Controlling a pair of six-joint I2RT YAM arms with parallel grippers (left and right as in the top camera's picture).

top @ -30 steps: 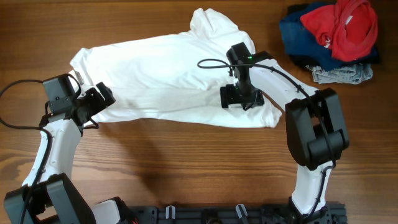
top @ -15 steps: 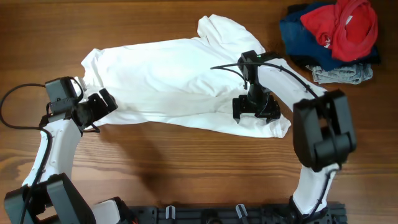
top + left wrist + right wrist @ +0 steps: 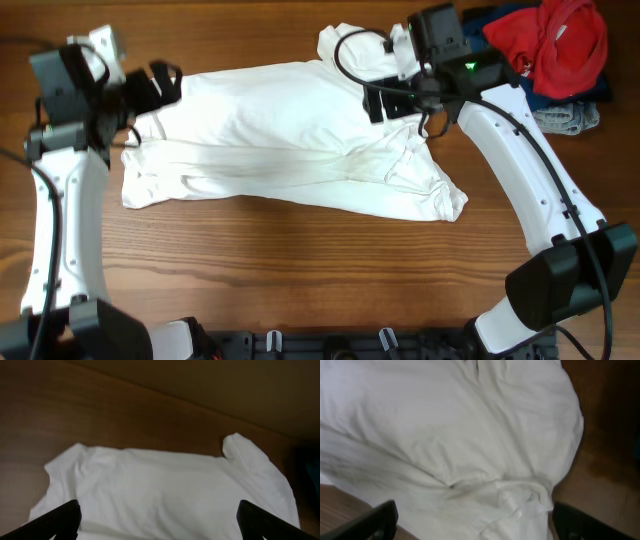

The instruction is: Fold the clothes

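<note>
Only the overhead view takes in the whole white T-shirt (image 3: 290, 140), which lies across the middle of the wooden table (image 3: 300, 270). It also shows a heap of red, navy and grey garments (image 3: 545, 60) in the upper right corner. The wrist views show the jaws. The left gripper (image 3: 160, 522) is spread wide and holds nothing, with smoother cloth before it. The right gripper (image 3: 475, 522) is likewise released, over bunched folds. The shirt is rumpled, thickest at its lower right end.
</note>
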